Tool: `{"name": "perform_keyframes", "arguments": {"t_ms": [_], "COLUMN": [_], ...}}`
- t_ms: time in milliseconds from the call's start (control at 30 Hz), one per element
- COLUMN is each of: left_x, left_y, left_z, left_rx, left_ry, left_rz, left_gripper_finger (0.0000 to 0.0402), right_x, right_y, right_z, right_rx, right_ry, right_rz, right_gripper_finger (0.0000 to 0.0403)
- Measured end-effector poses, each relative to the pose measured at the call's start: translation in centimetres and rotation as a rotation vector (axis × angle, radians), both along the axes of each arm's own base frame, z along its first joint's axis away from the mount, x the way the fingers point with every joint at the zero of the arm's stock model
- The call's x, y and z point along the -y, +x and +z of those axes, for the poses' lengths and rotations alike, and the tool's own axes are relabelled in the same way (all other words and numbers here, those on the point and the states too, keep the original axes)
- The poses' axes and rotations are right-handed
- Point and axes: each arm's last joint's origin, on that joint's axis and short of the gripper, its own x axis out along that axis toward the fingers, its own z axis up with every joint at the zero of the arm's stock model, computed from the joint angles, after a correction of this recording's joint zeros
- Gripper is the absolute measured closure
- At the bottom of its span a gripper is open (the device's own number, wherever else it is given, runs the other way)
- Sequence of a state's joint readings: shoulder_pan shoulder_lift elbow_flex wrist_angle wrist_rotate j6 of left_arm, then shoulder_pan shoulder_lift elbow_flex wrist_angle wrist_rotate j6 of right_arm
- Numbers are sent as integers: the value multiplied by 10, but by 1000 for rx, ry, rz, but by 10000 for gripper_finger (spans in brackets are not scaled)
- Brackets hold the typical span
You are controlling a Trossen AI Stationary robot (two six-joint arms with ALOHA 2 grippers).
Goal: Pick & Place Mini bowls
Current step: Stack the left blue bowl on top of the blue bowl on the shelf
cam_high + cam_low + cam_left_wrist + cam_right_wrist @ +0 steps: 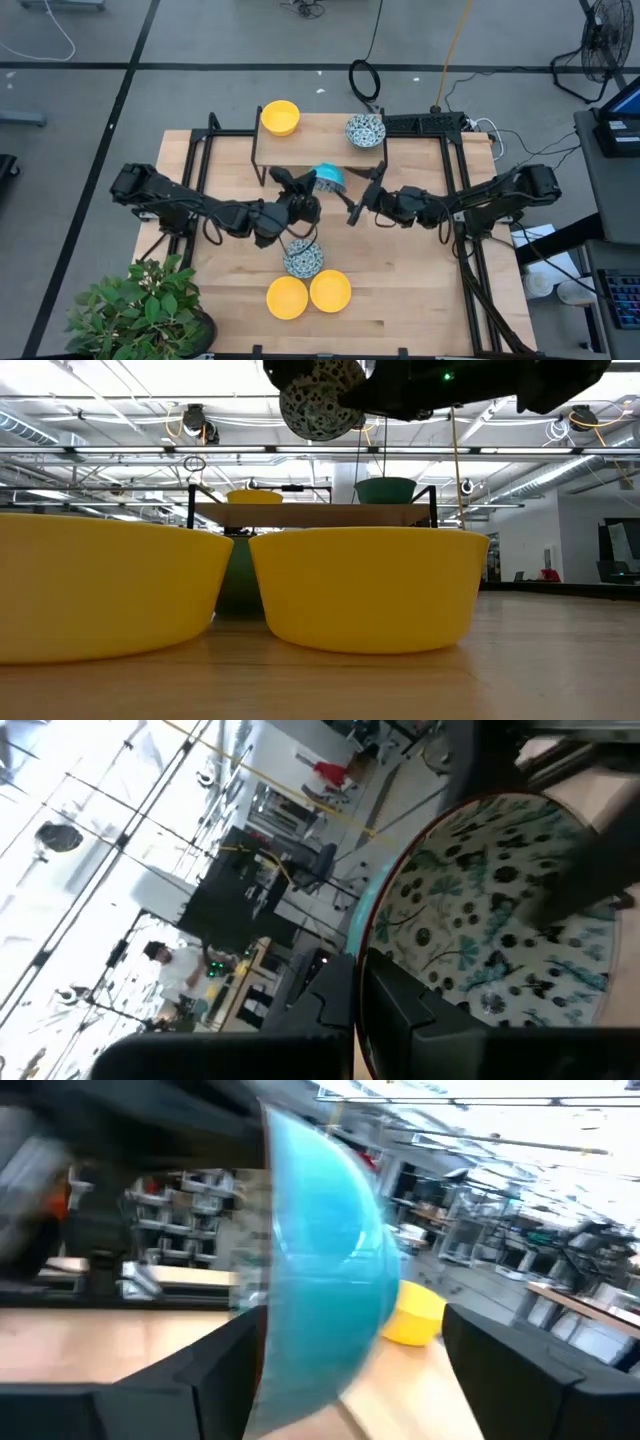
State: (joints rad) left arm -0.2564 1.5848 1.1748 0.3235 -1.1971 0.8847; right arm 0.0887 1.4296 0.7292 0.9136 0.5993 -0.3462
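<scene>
My left gripper (305,195) is shut on a patterned mini bowl (328,178) and holds it on edge above the table's middle. The bowl's teal outside shows in the right wrist view (330,1290) and its patterned inside in the left wrist view (500,920). My right gripper (358,198) is open, just right of that bowl, with its fingers pointing at it. Another patterned bowl (303,258) sits on the table. Two yellow bowls (287,298) (330,290) stand near the near edge. On the raised shelf (320,135) stand a yellow bowl (280,117) and a patterned bowl (366,130). My left gripper holds the bowl at its rim (368,955), with one dark finger (590,860) lying across the patterned inside. The other finger is outside the bowl. The bowl is lifted clear, tipped on edge, its inside (320,400) facing the table's near edge.
A potted plant (140,305) stands at the near left corner. Black frame rails (455,190) run along the table's left and right sides. The shelf stands on thin black legs at the far side. Bare wood lies right of the yellow bowls.
</scene>
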Motion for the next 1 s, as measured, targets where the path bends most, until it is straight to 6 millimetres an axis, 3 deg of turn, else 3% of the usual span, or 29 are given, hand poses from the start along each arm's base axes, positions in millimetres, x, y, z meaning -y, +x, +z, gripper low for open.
{"name": "perform_keyframes", "arguments": {"t_ms": [167, 533, 833, 1000], "left_x": [5, 11, 21, 31], "left_y": [-1, -1, 0, -5], "left_z": [0, 7, 5, 11], "left_rx": [5, 62, 114, 206], "left_ry": [-5, -3, -66, -131], "left_rz": [-26, -25, -190, -213], "left_gripper_finger": [394, 388, 324, 296], "right_x": [4, 6, 7, 7], "right_y": [0, -1, -2, -2], "right_z": [2, 3, 1, -13], "right_rx": [8, 4, -70, -215], "right_ry": [-5, -12, -91, -140], "right_rz": [-20, -70, -121, -126], "right_gripper_finger": [172, 345, 388, 399]}}
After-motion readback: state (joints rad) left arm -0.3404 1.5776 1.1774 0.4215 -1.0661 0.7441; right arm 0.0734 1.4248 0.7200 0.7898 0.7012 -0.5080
